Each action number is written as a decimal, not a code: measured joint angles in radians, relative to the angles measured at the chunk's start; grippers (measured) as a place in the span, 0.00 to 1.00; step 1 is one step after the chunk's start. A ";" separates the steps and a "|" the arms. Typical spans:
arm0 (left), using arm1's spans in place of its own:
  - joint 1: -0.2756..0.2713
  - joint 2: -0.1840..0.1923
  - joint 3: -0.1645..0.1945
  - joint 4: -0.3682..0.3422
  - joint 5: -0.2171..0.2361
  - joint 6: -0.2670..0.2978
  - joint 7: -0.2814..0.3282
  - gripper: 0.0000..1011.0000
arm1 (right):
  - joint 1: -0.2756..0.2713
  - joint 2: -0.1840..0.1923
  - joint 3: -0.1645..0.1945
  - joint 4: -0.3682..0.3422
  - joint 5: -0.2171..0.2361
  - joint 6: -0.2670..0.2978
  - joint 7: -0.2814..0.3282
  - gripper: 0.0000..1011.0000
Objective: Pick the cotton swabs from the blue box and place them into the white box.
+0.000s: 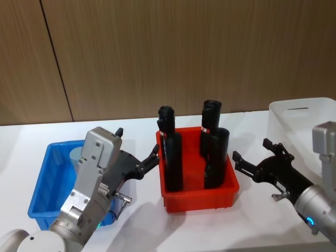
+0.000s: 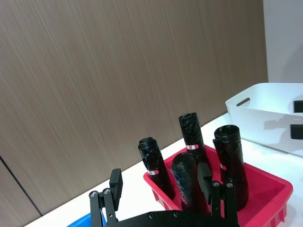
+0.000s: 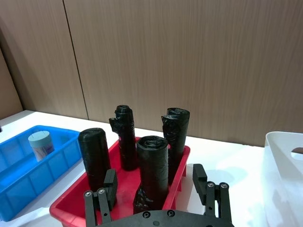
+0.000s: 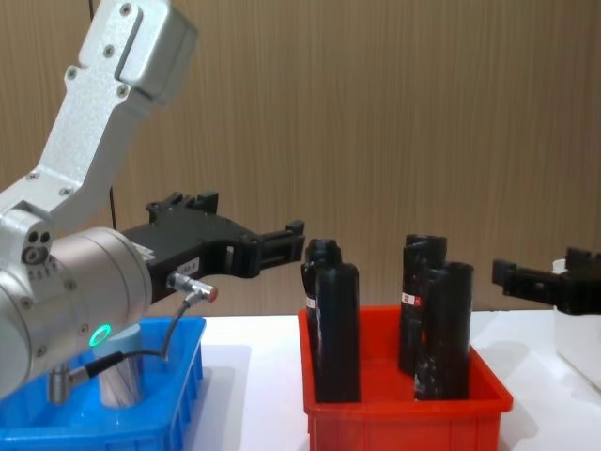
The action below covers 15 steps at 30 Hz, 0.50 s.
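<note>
A swab tub (image 3: 41, 144) stands upright in the blue box (image 1: 44, 202), long axis vertical, its pale lid facing up, near the box's far wall. In the chest view its lower body (image 4: 120, 381) shows behind the left arm's cable.

The blue box sits at the left of the white desk (image 1: 142, 220), a red bin (image 1: 198, 197) in the middle, the white box (image 1: 307, 121) at the right. Four rolls of black plastic bags stand upright in the red bin.

The left gripper (image 1: 137, 164) hangs above the blue box's right edge, beside the red bin, pointing forward and to the right; its jaws are apart and hold nothing. The right gripper (image 1: 255, 157) hovers between the red bin and the white box, pointing forward and leftward, its jaws also apart and empty. Both grippers are clear of the tub.
</note>
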 joint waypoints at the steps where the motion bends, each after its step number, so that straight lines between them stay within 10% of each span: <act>1: 0.000 0.000 0.000 0.000 0.000 0.000 0.000 0.99 | 0.017 -0.004 0.001 0.026 0.006 -0.004 0.018 0.99; 15: 0.000 0.000 0.000 0.000 0.000 0.000 0.000 0.99 | 0.175 -0.041 0.011 0.272 0.039 -0.056 0.152 0.99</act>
